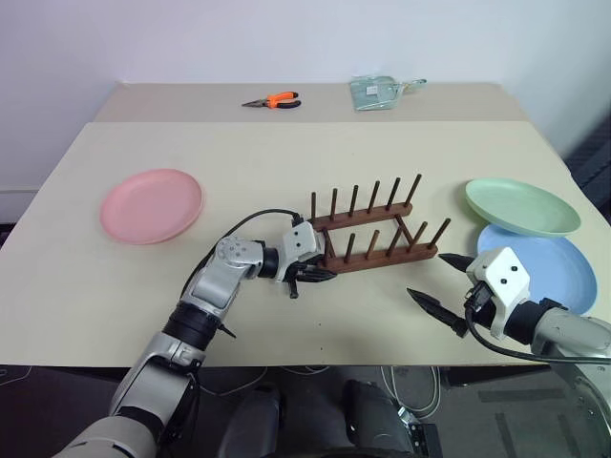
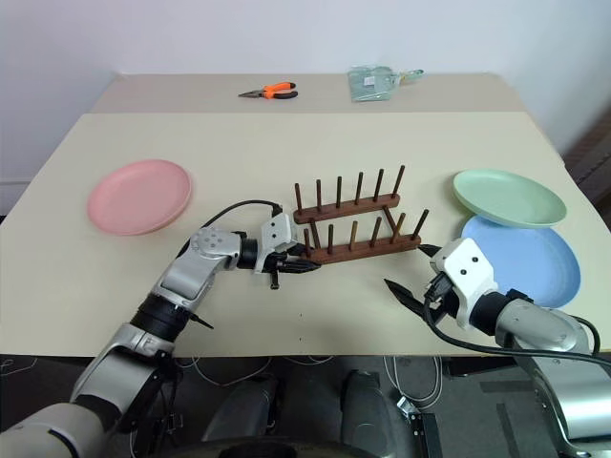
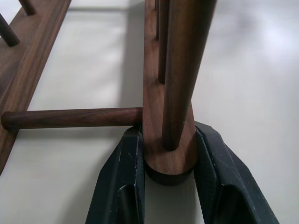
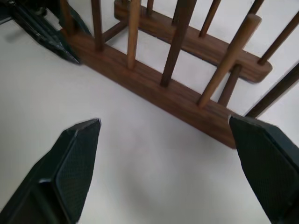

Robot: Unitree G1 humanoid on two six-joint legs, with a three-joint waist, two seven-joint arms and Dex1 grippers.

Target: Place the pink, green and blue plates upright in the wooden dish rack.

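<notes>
The wooden dish rack (image 1: 374,250) stands mid-table with no plates in it. My left gripper (image 1: 315,275) is shut on the left end of its near rail; in the left wrist view the two fingers (image 3: 122,168) clamp that rail end. The right gripper (image 1: 428,277) hovers open just off the rack's right end, with nothing between its fingertips (image 4: 84,140). A pink plate (image 1: 151,204) lies flat at the far left. On the right, the green plate (image 1: 521,205) lies flat with its near edge overlapping the blue plate (image 1: 549,262).
Orange-handled pliers (image 1: 272,100) and a small translucent teal dustpan with a brush lie on the far table section. The table's front edge (image 1: 315,364) runs just below both arms. Bare tabletop lies between the pink plate and the rack.
</notes>
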